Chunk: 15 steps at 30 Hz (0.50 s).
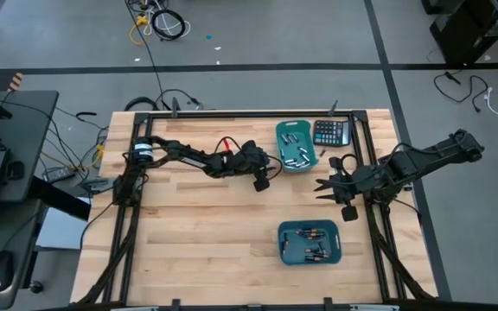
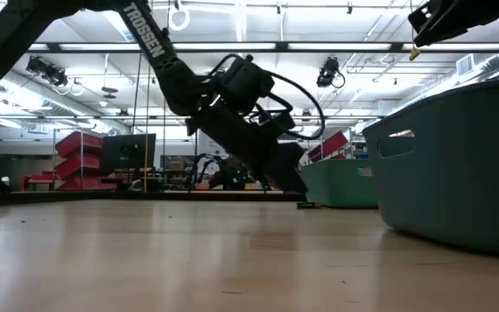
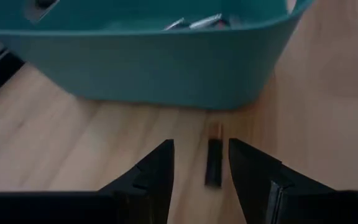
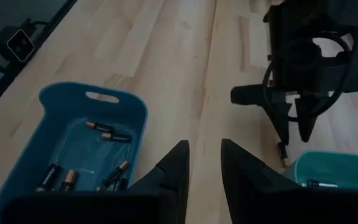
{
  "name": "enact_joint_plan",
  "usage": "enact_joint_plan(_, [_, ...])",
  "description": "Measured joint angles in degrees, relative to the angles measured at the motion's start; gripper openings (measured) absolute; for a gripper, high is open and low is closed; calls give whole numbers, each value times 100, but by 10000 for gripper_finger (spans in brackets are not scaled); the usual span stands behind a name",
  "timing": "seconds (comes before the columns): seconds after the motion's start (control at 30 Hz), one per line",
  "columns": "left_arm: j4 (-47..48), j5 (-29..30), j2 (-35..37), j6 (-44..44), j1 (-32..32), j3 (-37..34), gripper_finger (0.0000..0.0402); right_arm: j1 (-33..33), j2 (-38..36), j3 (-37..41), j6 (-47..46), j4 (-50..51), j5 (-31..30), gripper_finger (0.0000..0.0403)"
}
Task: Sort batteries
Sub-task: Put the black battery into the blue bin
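Note:
A dark battery (image 3: 214,163) with a copper end lies on the wooden table just in front of the far teal bin (image 3: 166,68), which holds silvery batteries (image 1: 294,149). My left gripper (image 3: 199,147) is open and slants down over it, one finger on each side, touching nothing. In the high view it is my left gripper (image 1: 262,180) beside the far bin (image 1: 296,145). My right gripper (image 4: 204,144) hangs open and empty above the table, between the two bins. The near teal bin (image 1: 309,243) holds dark batteries (image 4: 67,177).
A black calculator (image 1: 331,132) lies at the table's far right, beside the far bin. A black frame (image 1: 232,112) runs along the table's edges. Bare wood spreads over the table's left and near parts (image 1: 197,233).

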<state>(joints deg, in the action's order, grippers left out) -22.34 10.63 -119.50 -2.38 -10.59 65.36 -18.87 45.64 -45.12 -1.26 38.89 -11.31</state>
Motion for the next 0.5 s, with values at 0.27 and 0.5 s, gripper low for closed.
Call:
enact_joint_plan(0.27, [-51,-215,-135,-45,-32,0,153,19,60,0,19,-32,0,79])
enact_joint_plan(0.5, [3,-255,-189,-56,-66,10,153,98,65,0,144,-40,0,79])
